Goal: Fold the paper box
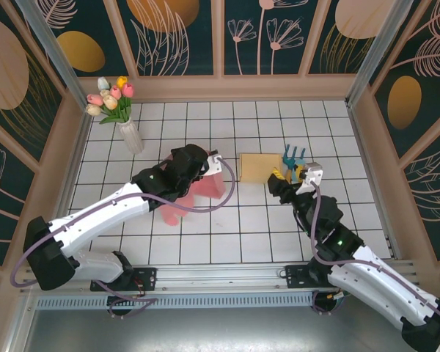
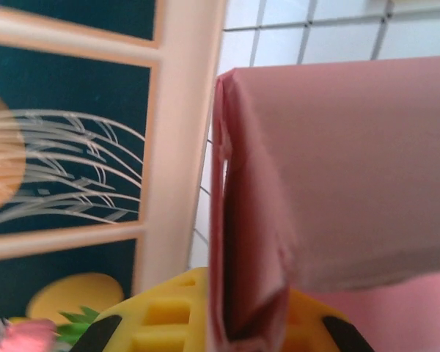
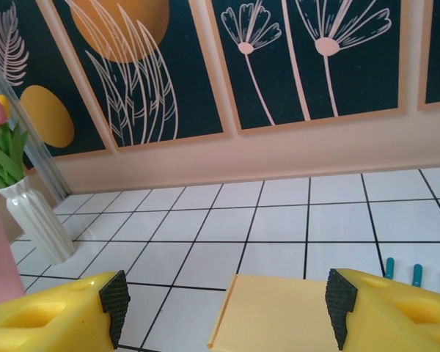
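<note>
Two arms are reaching over the tiled counter (image 1: 205,235). The left fingers (image 2: 169,315) are pinching one wall of the pink paper box (image 2: 330,176), which is sitting left of the counter's middle, partly hidden under the left arm's wrist. The right fingers (image 3: 51,323) are standing spread wide with nothing between them, hovering at the near edge of a flat tan sheet (image 3: 271,315) that is lying right of the middle. A teal pronged piece (image 1: 293,154) is lying just beside that sheet's right end. A vase of tulips (image 1: 130,136) is standing at the far left.
</note>
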